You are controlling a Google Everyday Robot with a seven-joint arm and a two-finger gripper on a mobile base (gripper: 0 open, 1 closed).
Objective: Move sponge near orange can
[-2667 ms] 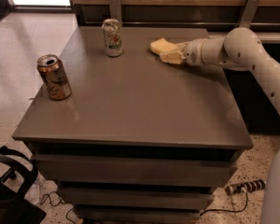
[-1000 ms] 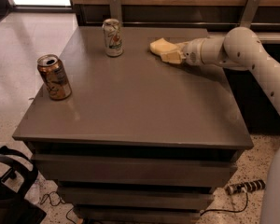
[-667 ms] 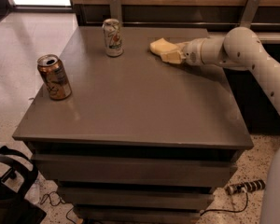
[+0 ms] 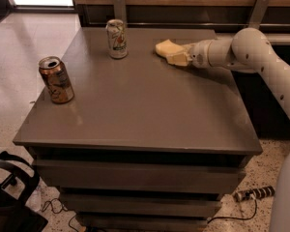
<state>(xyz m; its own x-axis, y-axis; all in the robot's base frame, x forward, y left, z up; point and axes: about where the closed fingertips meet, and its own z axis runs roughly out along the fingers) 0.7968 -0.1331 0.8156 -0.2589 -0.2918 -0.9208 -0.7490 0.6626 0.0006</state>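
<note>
White arm [image 4: 246, 47] from the right edge puts your hand [image 4: 179, 58] low over the counter [image 4: 150, 112], upper right of centre, right against the sponge [image 4: 163, 47]. You cannot tell whether the hand grips it. The sponge lies near the counter's back edge. A white can [image 4: 117, 38] stands upright to its left. The orange can [image 4: 56, 79] stands well apart, by the left edge.

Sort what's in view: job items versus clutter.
Job: sponge, far side of the table; orange can, left edge; gripper, at the sponge.
Lying about: white can; power strip on the floor.
</note>
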